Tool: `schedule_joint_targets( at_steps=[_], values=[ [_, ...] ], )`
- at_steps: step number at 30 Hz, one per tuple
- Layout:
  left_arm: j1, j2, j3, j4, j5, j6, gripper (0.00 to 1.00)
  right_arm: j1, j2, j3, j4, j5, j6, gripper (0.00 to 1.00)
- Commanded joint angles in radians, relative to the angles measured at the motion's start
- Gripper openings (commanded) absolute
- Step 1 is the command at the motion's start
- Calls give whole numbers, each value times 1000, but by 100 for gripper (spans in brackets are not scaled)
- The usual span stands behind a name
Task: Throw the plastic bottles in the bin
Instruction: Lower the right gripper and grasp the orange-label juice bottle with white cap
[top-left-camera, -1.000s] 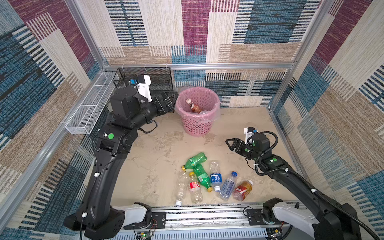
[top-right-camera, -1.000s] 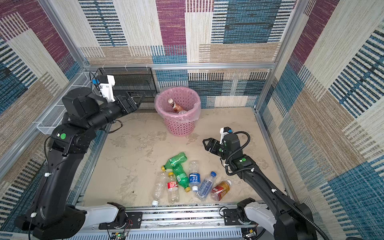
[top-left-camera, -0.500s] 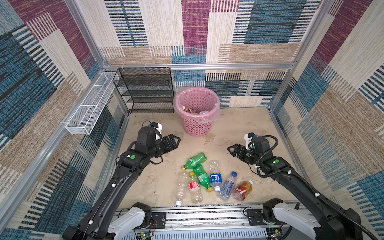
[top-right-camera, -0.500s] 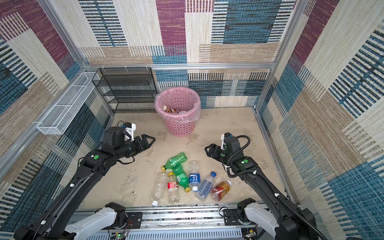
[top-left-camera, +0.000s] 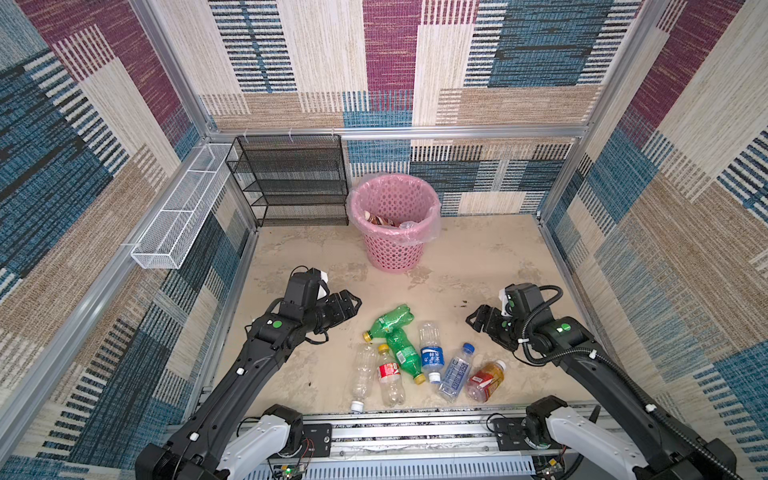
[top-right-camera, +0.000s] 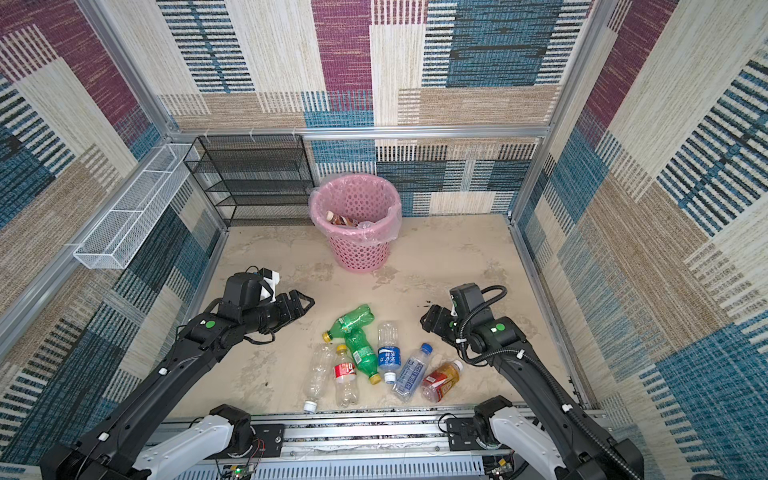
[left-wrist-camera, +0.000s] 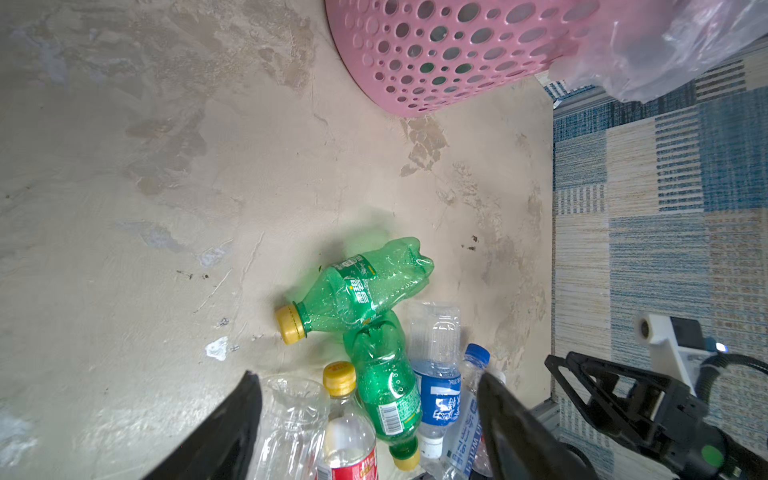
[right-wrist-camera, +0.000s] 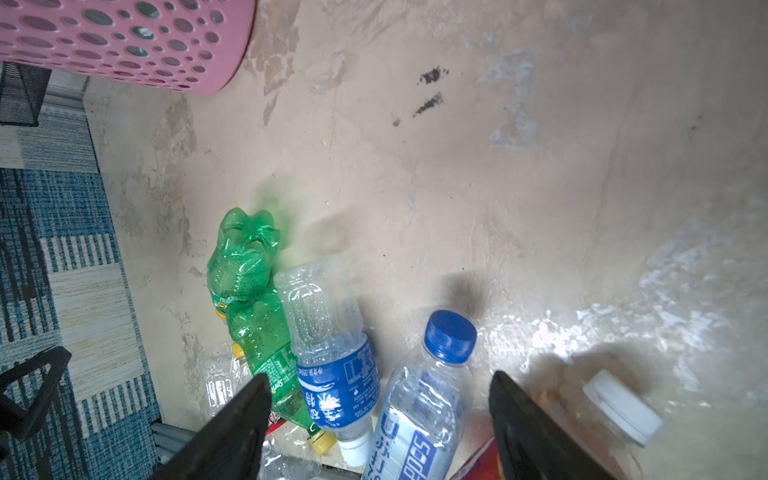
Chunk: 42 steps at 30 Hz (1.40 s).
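Several plastic bottles lie in a cluster on the floor near the front rail: two green ones (top-left-camera: 392, 322) crossed over each other, a blue-labelled one (top-left-camera: 432, 355), a red-labelled one (top-left-camera: 388, 372) and an orange-tinted one (top-left-camera: 484, 378). The pink bin (top-left-camera: 395, 245) stands at the back with a brown-labelled bottle (top-left-camera: 378, 219) inside. My left gripper (top-left-camera: 353, 301) hovers open and empty just left of the cluster; the left wrist view frames the bottles between its fingers (left-wrist-camera: 368, 376). My right gripper (top-left-camera: 476, 322) is open and empty right of the cluster, above the blue-capped bottle (right-wrist-camera: 419, 399).
A black mesh rack (top-left-camera: 291, 183) stands left of the bin against the back wall. A long white wire basket (top-left-camera: 178, 212) hangs on the left wall. An aluminium rail (top-left-camera: 415, 432) borders the floor's front edge. Patterned walls close in both sides.
My left arm has swung down from beside the bin's rim to low over the floor, left of the bottles. My right gripper has edged forward toward the cluster.
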Motion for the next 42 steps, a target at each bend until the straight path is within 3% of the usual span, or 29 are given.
schedule_joint_targets(
  at_steps=[1,23,29,42],
  values=[
    [1,-12,-23,36,-6,-18,82,1,-15,-23,-88,6,56,86],
    [9,-26,-74,26,-36,-3,84,1,-88,-51,-310,-9,132,91],
    [20,-26,-83,30,-29,3,84,1,-88,-102,-308,-98,151,91],
    [45,-40,-112,43,-13,9,85,-1,-200,-303,-214,-247,331,91]
  ],
)
